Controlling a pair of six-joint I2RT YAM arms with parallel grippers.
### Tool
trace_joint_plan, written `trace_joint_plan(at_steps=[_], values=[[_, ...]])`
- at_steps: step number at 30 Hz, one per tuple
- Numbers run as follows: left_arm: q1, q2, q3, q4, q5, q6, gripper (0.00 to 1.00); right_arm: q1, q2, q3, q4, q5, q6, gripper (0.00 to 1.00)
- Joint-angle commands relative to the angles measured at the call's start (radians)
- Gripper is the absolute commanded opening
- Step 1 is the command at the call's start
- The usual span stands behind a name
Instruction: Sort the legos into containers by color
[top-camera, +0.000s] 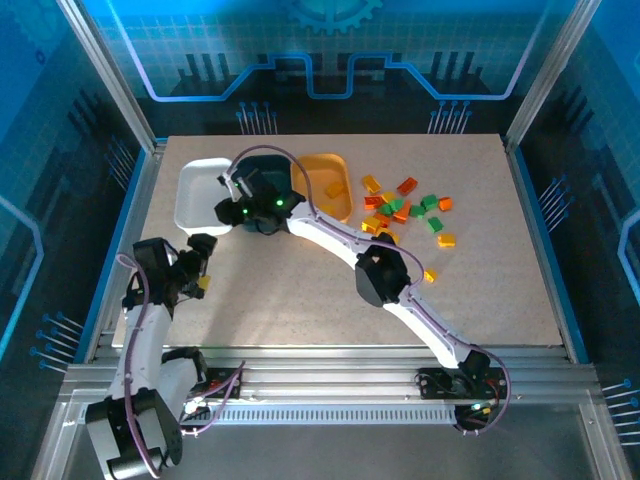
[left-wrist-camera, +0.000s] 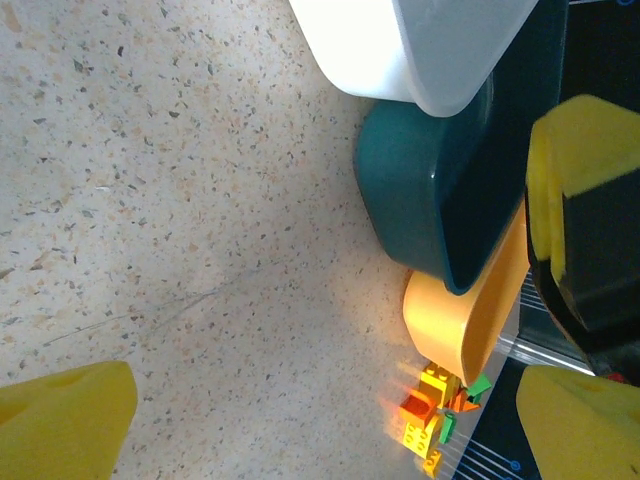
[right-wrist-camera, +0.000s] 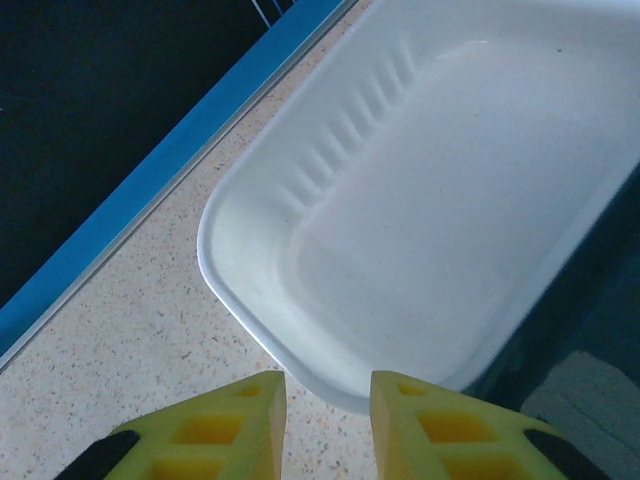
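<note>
Right gripper (right-wrist-camera: 327, 405), yellow fingertips parted by a narrow gap and clasping nothing, hangs at the rounded corner of a shallow white plastic tub (right-wrist-camera: 430, 200), its arm stretched from the near right base across the speckled beige tabletop (top-camera: 300, 310). From the wrist, a strip of bare tabletop runs between the tub's rim and the blue border rail (right-wrist-camera: 160, 165) at the table's edge. Seen from above, the white tub stands at the far left, a dark teal plastic tub (top-camera: 262, 163) just beside it on the right and an orange plastic tub (top-camera: 318, 168) next again, the three rim to rim in a row; a yellow-orange brick (top-camera: 335, 188) lies in the orange one. Loose tiny plastic bricks (top-camera: 405, 210) in red-orange, yellow-orange and green lie scattered just right of the orange tub, with one stray brick (top-camera: 430, 275) nearer the arms, beside the right arm's elbow. Left gripper (top-camera: 203, 265), fingers spread wide and empty, sits over the near left of the table, close to its left edge. Open tabletop lies across the near middle and along the right side, between the bricks and the right edge.
</note>
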Motion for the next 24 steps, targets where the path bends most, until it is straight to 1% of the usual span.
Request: trace_joint_plan(at_steps=[1, 3, 6, 7, 8, 9, 12, 17, 20, 21, 23, 24], values=[[0.017, 0.002, -0.007, -0.009, 0.07, 0.008, 0.99, 0.005, 0.052, 0.107, -0.073, -0.036, -0.028, 0.3], [0.017, 0.003, -0.004, 0.001, 0.085, 0.012, 0.99, 0.005, 0.062, 0.113, -0.061, -0.031, -0.031, 0.33], [0.017, 0.004, 0.0, 0.008, 0.099, 0.016, 0.99, 0.005, 0.082, 0.148, -0.054, -0.049, -0.03, 0.47], [0.017, 0.005, 0.0, 0.013, 0.104, 0.016, 0.99, 0.006, 0.09, 0.165, -0.059, -0.043, -0.034, 0.56], [0.016, 0.005, 0.002, 0.012, 0.107, 0.016, 0.99, 0.006, 0.095, 0.181, -0.069, -0.034, -0.038, 0.62], [0.016, 0.005, 0.004, 0.012, 0.11, 0.016, 0.99, 0.006, 0.097, 0.19, -0.077, -0.032, -0.042, 0.64], [0.017, 0.002, 0.008, 0.017, 0.113, 0.015, 0.99, -0.002, 0.08, 0.183, -0.092, -0.027, -0.036, 0.65], [0.026, 0.002, 0.015, 0.018, 0.105, 0.008, 0.99, -0.011, 0.034, 0.139, -0.111, 0.015, -0.023, 0.63], [0.048, 0.0, 0.043, 0.0, 0.11, 0.011, 0.99, -0.041, -0.009, 0.12, -0.193, 0.01, 0.022, 0.55], [0.051, 0.001, 0.057, -0.005, 0.113, 0.019, 0.98, -0.05, -0.044, 0.09, -0.219, 0.035, 0.025, 0.54], [0.048, 0.002, 0.075, -0.007, 0.119, 0.04, 0.92, -0.063, -0.149, -0.028, -0.233, 0.108, 0.019, 0.52], [0.043, 0.002, 0.07, 0.015, 0.131, 0.041, 0.89, -0.075, -0.226, -0.147, -0.216, 0.138, 0.017, 0.51]])
